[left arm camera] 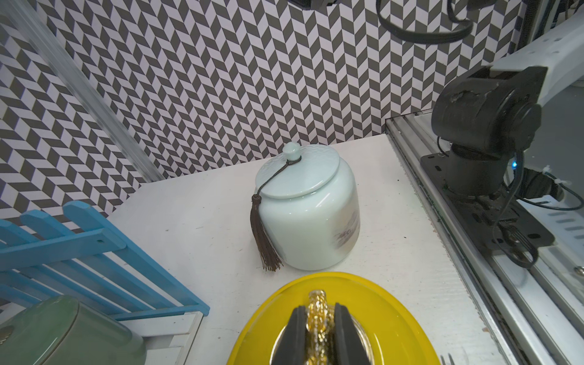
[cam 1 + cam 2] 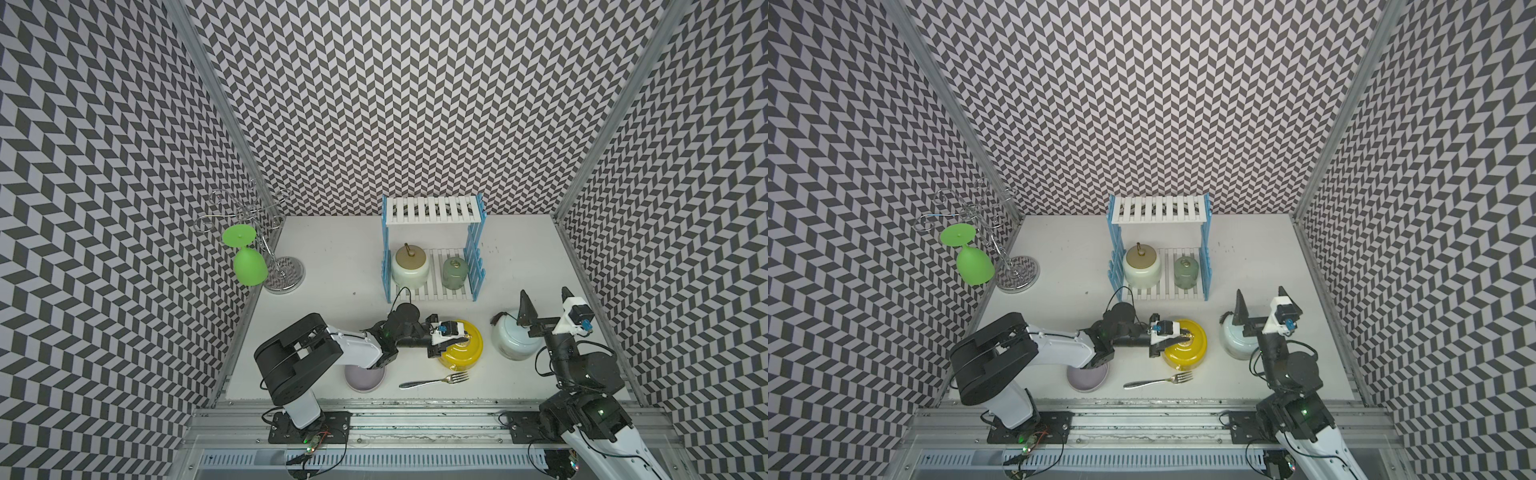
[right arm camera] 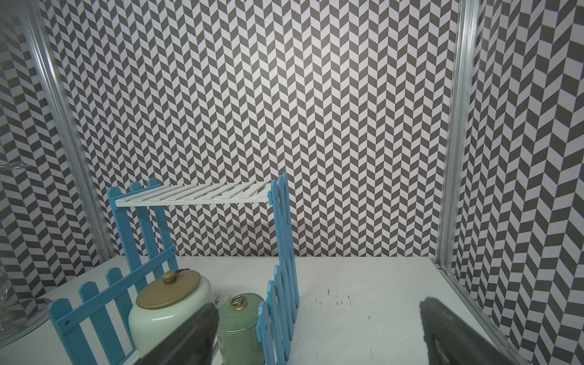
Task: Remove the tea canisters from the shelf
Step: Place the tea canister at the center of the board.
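The yellow tea canister [image 2: 461,347] [image 2: 1185,349] [image 1: 379,303] stands on the table in front of the shelf [image 2: 434,210] [image 2: 1160,210] [image 3: 196,194]. My left gripper [image 2: 463,338] [image 2: 1185,336] [image 1: 317,308] is shut on its gold knob. To its right the pale blue-white canister [image 2: 511,338] [image 2: 1235,338] [image 1: 309,208] stands on the table. My right gripper [image 2: 545,297] [image 2: 1261,294] [image 3: 319,316] hovers wide open above it and holds nothing. On the shelf's lower tier sit the cream canister [image 2: 410,266] [image 3: 170,306] and the small grey-green one [image 2: 455,272] [image 3: 240,319].
A green goblet [image 2: 248,264] hangs upside down from a chrome wire stand [image 2: 284,274] at the back left. A lilac bowl [image 2: 365,378] lies under the left arm. A fork [image 2: 434,380] lies near the front edge, just in front of the yellow canister.
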